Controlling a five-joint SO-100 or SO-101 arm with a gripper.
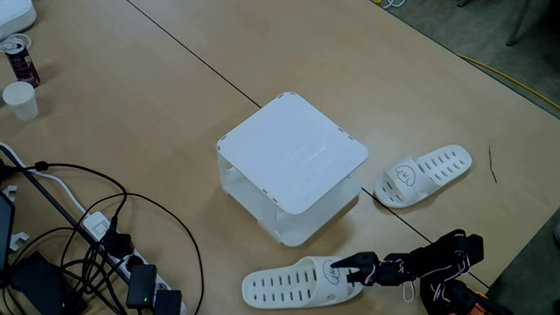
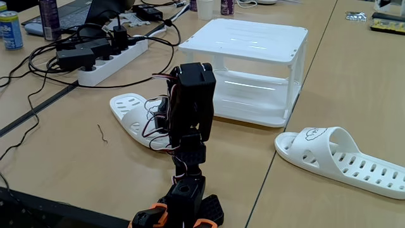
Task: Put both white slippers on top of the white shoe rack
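The white shoe rack (image 1: 293, 157) (image 2: 248, 39) stands mid-table with its flat top bare. One white slipper (image 1: 423, 176) (image 2: 345, 159) lies on the table to the rack's right in both fixed views. The other white slipper (image 1: 293, 285) (image 2: 130, 109) lies flat in front of the rack, partly hidden behind the arm (image 2: 192, 107). My black gripper (image 1: 346, 269) reaches in from the lower right and sits at this slipper's strap end by the cartoon face. Its fingers are slightly apart, one on each side of the strap's edge.
A power strip (image 1: 131, 271) (image 2: 107, 62) with plugs and tangled black cables (image 1: 79, 219) lies on the left. A paper cup (image 1: 21, 99) and a drink can (image 1: 21, 59) stand at the far left. A dark seam (image 1: 201, 61) crosses the wooden table.
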